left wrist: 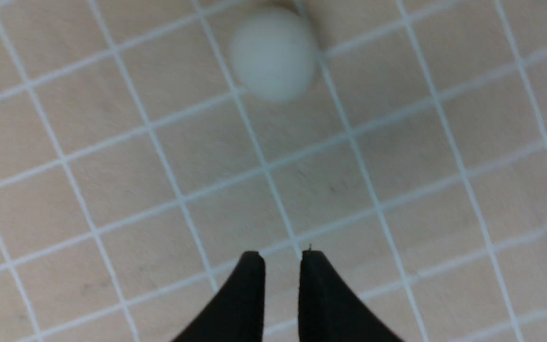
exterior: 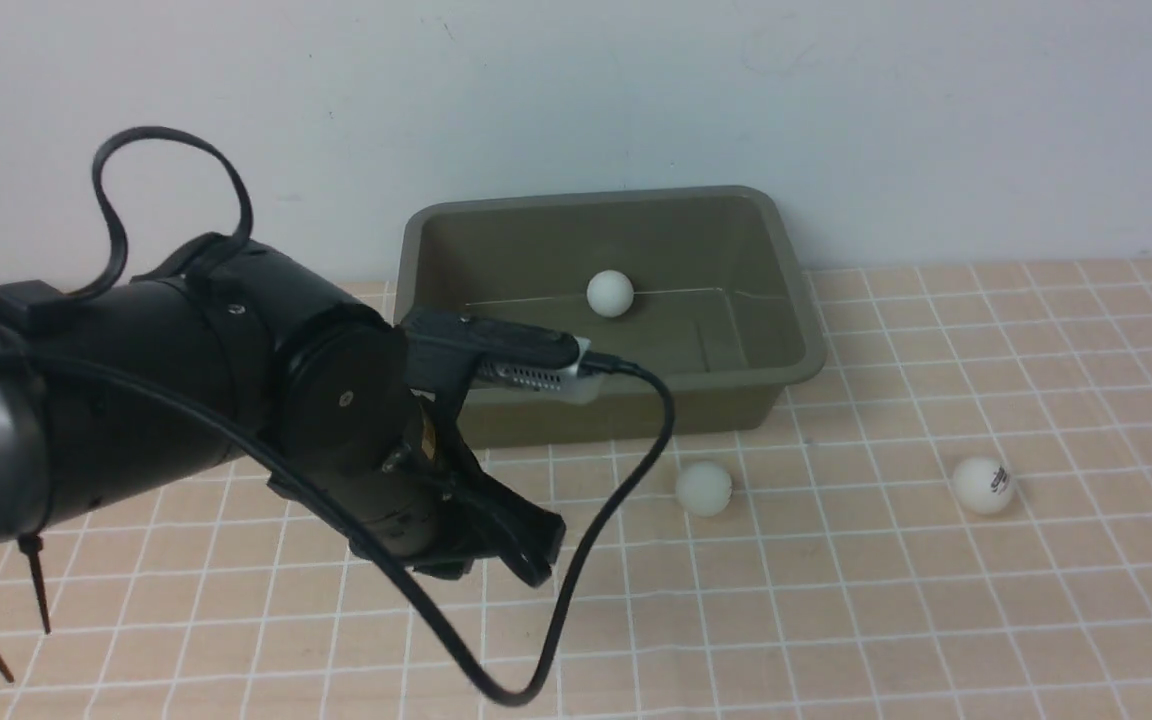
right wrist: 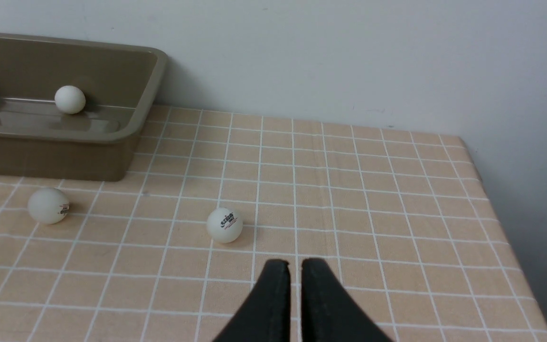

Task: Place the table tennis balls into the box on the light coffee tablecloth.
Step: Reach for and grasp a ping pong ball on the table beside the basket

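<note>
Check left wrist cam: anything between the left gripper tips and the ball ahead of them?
Nothing. In the left wrist view only bare tablecloth lies between the left gripper and the ball; nothing is held.

small unreadable print on ball (right wrist: 224, 225)

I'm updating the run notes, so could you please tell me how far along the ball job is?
Done: one table tennis ball lies inside the box. In hand: nothing; the left end effector is nearly closed and empty above the tablecloth, with a ball lying ahead of it. Left: at least the two balls in front of the box.
</note>
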You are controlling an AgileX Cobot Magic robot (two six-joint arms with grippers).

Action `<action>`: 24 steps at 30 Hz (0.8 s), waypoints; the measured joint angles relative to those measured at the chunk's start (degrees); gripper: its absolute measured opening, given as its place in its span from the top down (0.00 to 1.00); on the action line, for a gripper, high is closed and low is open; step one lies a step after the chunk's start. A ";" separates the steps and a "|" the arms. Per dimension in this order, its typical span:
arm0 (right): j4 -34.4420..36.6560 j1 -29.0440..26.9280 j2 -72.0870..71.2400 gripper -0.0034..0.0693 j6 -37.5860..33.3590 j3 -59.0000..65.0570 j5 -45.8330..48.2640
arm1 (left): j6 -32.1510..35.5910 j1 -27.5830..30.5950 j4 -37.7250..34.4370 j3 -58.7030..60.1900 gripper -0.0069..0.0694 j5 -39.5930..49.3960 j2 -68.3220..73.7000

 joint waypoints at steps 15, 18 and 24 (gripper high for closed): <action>0.05 0.00 0.00 0.91 0.00 0.00 -0.63 | -9.27 0.98 2.03 -4.90 0.38 -11.23 7.86; 0.05 0.00 0.00 0.91 0.00 0.00 -0.63 | -10.03 1.16 2.03 -5.67 0.38 -11.23 9.90; 0.83 0.00 0.00 0.91 0.00 0.00 -0.63 | -10.34 1.16 2.53 -10.10 0.40 -11.21 16.68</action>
